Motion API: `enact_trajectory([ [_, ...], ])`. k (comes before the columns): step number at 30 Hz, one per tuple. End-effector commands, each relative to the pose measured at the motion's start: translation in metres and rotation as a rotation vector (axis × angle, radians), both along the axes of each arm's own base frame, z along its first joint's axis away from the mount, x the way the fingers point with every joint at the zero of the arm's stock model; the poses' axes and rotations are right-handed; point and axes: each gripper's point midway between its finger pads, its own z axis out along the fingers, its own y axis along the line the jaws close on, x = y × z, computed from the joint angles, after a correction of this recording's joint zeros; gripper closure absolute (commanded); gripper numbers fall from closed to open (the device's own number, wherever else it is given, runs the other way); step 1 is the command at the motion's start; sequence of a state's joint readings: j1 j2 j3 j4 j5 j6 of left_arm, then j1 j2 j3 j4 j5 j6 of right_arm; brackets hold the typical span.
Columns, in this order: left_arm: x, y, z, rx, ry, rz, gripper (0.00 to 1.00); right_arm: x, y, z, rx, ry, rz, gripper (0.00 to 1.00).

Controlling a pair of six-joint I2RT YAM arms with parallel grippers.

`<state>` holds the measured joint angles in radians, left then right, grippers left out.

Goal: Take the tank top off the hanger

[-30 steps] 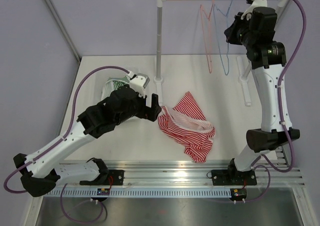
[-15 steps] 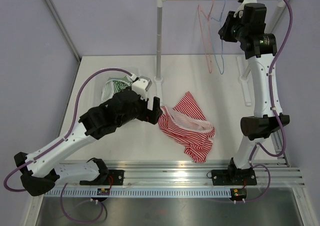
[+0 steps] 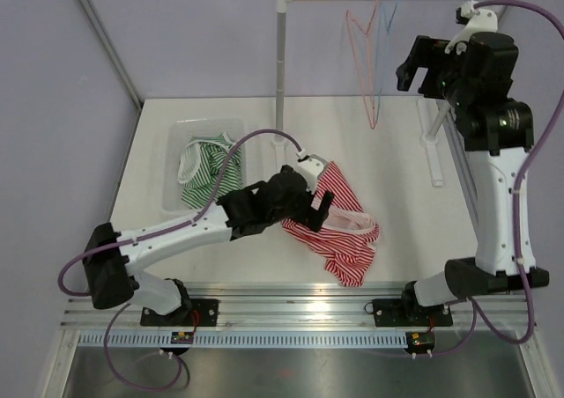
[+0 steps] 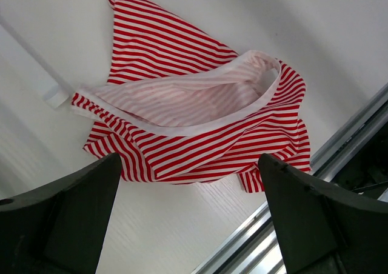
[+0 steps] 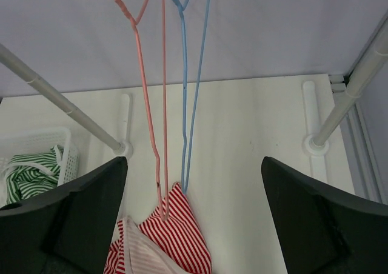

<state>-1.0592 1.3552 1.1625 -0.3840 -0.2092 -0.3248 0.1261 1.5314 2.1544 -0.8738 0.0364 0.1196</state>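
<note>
Now my left gripper [image 4: 189, 163] hovers, fingers spread, over the red-striped tank top [image 3: 339, 226] crumpled on the table [image 3: 397, 160]. It lies about six o'clock from the pink hanger [image 5: 163, 104] and the blue hanger [image 5: 183, 104]. My right gripper [image 5: 194, 162] faces them, fingers spread.

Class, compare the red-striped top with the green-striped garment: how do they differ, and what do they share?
Colour: the red-striped top has red stripes, the green-striped garment green. Place: the top lies on the table; the green garment sits in the basket. Both are white-striped and crumpled.
</note>
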Motion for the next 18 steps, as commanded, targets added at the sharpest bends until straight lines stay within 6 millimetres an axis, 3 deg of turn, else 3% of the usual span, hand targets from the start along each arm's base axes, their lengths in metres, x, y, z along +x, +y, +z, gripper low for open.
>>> enact_trajectory([
  [1, 0.010, -0.042, -0.009, -0.011, -0.050, -0.055, 0.01, -0.056, -0.017, 0.038, 0.019, -0.132, -0.051, 0.00],
  [2, 0.010, -0.050, -0.017, 0.006, -0.041, -0.066, 0.01, -0.060, -0.015, 0.019, 0.023, -0.094, -0.047, 0.01],
  [3, 0.010, -0.056, -0.024, 0.019, -0.033, -0.075, 0.01, -0.086, -0.014, 0.031, 0.042, -0.146, -0.021, 0.01],
  [4, 0.011, -0.064, -0.024, 0.021, -0.035, -0.084, 0.01, -0.095, -0.011, 0.032, 0.060, -0.167, -0.004, 0.00],
  [5, 0.009, -0.072, -0.044, 0.059, -0.013, -0.099, 0.01, -0.098, -0.009, 0.013, 0.066, -0.133, 0.004, 0.01],
  [6, 0.009, -0.077, -0.049, 0.070, -0.006, -0.107, 0.01, -0.121, -0.009, 0.021, 0.078, -0.180, 0.020, 0.00],
  [7, 0.010, -0.083, -0.052, 0.078, -0.001, -0.114, 0.01, -0.126, -0.009, 0.020, 0.090, -0.192, 0.019, 0.00],
  [8, 0.007, -0.090, -0.069, 0.106, 0.024, -0.134, 0.01, -0.130, -0.002, 0.009, 0.099, -0.172, 0.057, 0.00],
  [9, 0.006, -0.094, -0.077, 0.120, 0.039, -0.146, 0.01, -0.144, -0.001, 0.012, 0.105, -0.196, 0.071, 0.01],
  [11, 0.001, -0.103, -0.087, 0.130, 0.062, -0.174, 0.01, -0.151, 0.002, 0.005, 0.111, -0.186, 0.095, 0.01],
  [14, -0.006, -0.109, -0.118, 0.178, 0.106, -0.194, 0.01, -0.162, 0.007, 0.003, 0.108, -0.193, 0.135, 0.01],
  [18, -0.012, -0.105, -0.158, 0.248, 0.154, -0.176, 0.01, -0.172, 0.004, 0.004, 0.098, -0.220, 0.131, 0.00],
])
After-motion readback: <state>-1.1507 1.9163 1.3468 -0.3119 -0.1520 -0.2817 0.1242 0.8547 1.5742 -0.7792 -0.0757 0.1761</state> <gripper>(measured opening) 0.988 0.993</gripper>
